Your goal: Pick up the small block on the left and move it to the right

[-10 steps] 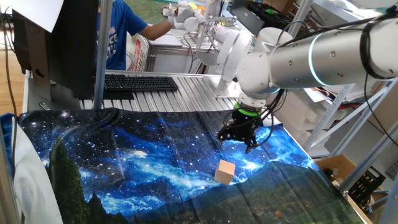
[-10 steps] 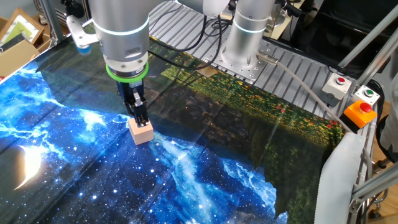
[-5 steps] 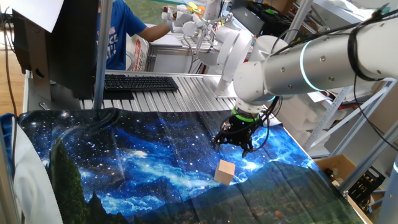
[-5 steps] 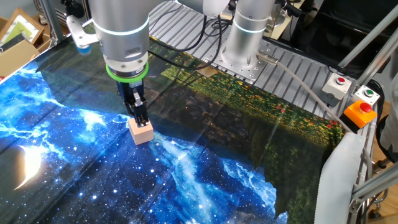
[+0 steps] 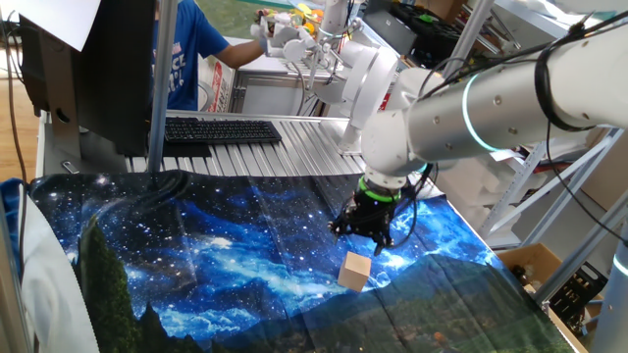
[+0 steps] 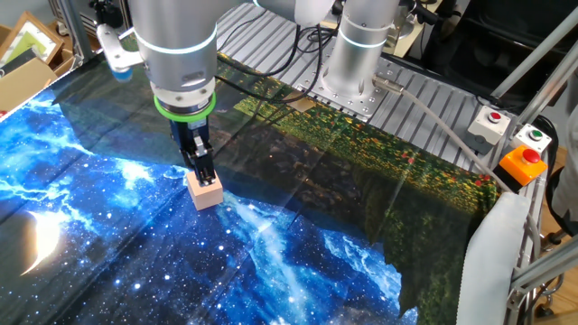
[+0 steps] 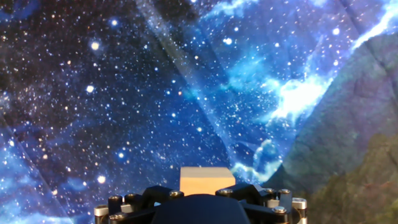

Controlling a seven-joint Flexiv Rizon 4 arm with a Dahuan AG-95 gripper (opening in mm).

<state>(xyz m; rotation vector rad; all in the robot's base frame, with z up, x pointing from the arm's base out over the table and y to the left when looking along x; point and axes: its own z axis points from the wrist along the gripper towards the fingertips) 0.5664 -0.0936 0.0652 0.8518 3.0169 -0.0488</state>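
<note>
Starry blue cloth [image 6: 298, 262] carries one small block [image 6: 205, 190] beneath one set of jaws, whose opening I cannot tell.

no legible text anywhere, white lettering on blue shirt [image 5: 183, 59] too blurred, small block [image 5: 355, 272] faces blank

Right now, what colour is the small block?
Plain light tan wood, the small block shows best in the other fixed view.
</note>
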